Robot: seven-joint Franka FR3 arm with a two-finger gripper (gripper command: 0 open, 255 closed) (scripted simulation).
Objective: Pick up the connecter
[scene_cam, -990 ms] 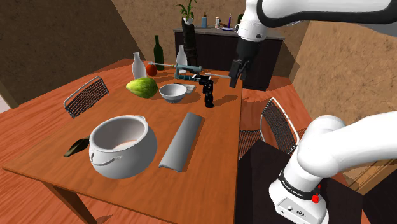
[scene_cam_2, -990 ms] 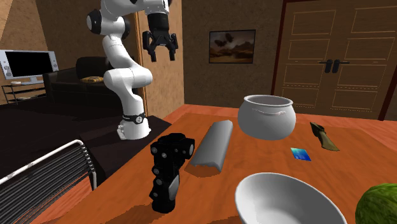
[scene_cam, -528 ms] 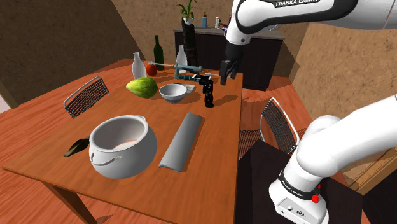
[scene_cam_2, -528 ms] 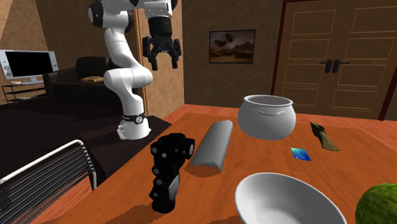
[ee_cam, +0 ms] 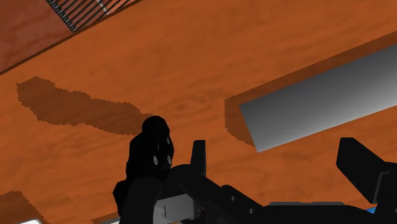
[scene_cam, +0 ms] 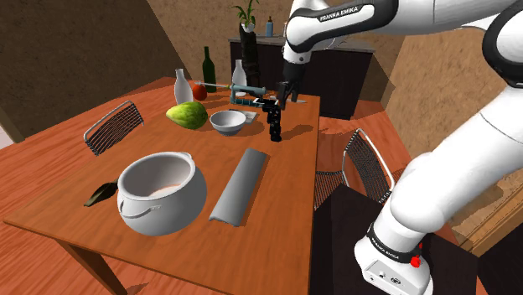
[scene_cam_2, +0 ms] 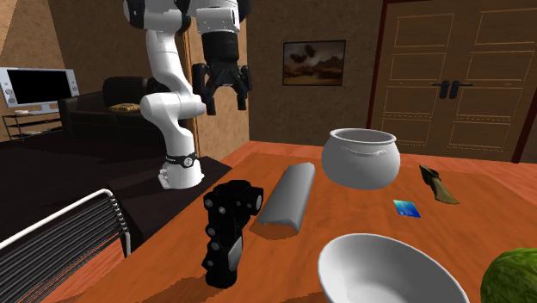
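Observation:
The connecter [scene_cam: 273, 120] is a black, jointed block standing upright on the wooden table [scene_cam: 75, 159] near its far right edge in the shoulder view. It is large in the foreground of the second exterior view [scene_cam_2: 227, 229]. My black gripper [scene_cam: 284, 95] hangs open in the air just above and slightly behind it, nothing between its fingers. In the second exterior view the gripper [scene_cam_2: 223, 93] is high above the table edge, jaws spread. In the wrist view the connecter [ee_cam: 150, 159] lies just outside the gap, beside one finger, with the gripper [ee_cam: 278, 162] open over bare wood.
A long grey half-round piece [scene_cam: 240, 184] lies close to the connecter. A white bowl [scene_cam: 227, 122], a green melon [scene_cam: 187, 115], bottles [scene_cam: 181, 86] and a rack crowd the far end. A white pot [scene_cam: 159, 191] stands nearer. Wire chairs [scene_cam: 365, 163] flank the table.
The gripper has swung toward the shoulder view's left and come lower, from beyond the table's edge to just above the connecter. It stayed open. Nothing on the table moved.

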